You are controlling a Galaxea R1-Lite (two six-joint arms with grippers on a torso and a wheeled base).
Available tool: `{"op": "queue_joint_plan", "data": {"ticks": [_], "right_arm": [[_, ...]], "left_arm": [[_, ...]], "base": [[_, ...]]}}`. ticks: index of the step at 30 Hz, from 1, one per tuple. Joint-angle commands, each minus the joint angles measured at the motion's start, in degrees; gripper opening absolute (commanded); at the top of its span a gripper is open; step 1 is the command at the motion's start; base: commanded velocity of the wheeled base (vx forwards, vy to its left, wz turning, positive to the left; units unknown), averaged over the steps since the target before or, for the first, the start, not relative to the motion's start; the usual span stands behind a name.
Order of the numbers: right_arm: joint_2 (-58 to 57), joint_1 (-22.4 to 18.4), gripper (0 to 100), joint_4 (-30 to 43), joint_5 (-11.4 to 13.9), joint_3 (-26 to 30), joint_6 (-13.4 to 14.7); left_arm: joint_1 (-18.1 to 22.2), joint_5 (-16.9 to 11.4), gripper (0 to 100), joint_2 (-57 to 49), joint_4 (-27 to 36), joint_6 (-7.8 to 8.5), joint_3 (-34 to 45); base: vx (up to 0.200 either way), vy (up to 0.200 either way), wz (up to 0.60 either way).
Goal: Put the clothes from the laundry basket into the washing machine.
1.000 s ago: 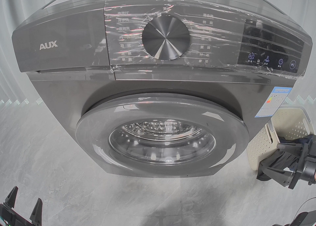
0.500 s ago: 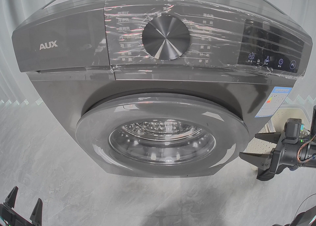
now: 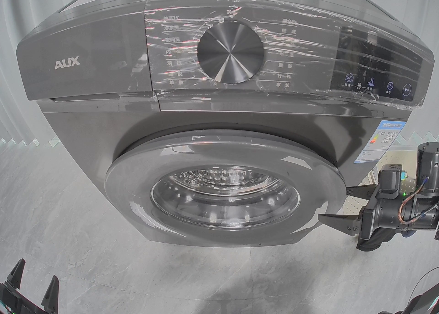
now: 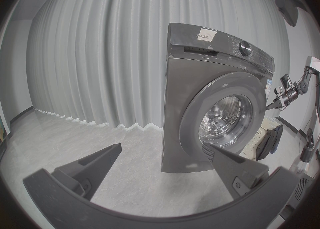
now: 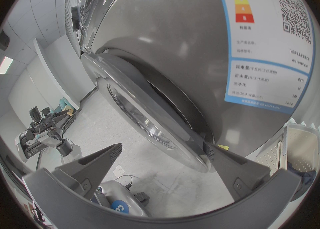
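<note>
The grey washing machine (image 3: pixel 91 127) faces me, its round door (image 3: pixel 137 177) with the glass window standing slightly ajar. My right gripper (image 3: pixel 335 204) is open beside the door's right edge, fingers pointing at it. In the right wrist view the door rim (image 5: pixel 133 99) runs between the open right gripper's (image 5: pixel 161 147) fingers. The cream perforated laundry basket (image 4: pixel 256 141) stands on the floor to the machine's right, with dark clothes (image 4: pixel 271 138) draped over its side. My left gripper (image 3: pixel 34 274) is open, low at the near left, far from the machine.
Pleated grey curtains (image 4: pixel 100 56) hang behind and left of the machine. Bare grey floor (image 3: pixel 183 273) stretches in front of the door. An energy label (image 3: pixel 379 141) is stuck on the machine's right front. The control dial (image 3: pixel 230 51) sits at top centre.
My right gripper has come down from the dark clothes at the basket and moved left to the door's right edge, staying open. The left gripper has kept still.
</note>
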Motion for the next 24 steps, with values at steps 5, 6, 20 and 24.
{"op": "queue_joint_plan", "data": {"ticks": [5, 6, 20, 24], "right_arm": [[-4.98, 0.82, 100, 0.65, 0.06, 5.43, -0.11], [-6.13, 0.82, 100, 0.82, -0.03, 6.05, -0.11], [-1.73, 1.0, 100, 0.03, -1.61, 3.15, -0.63], [-0.68, 1.96, 100, 0.03, -1.61, 4.03, -0.72]], "left_arm": [[0.01, 0.02, 100, -1.04, -0.01, -0.01, 0.84], [0.01, 0.02, 100, -1.04, -0.01, 0.08, 0.75], [0.01, -0.24, 100, -1.04, -0.01, 0.08, 0.75], [0.01, -0.24, 100, -1.04, -0.01, -0.01, 0.75]], "base": [[0.0, 0.0, 0.0], [0.0, 0.0, 0.0], [-0.029, 0.0, 0.0], [-0.15, 0.0, 0.0]]}}
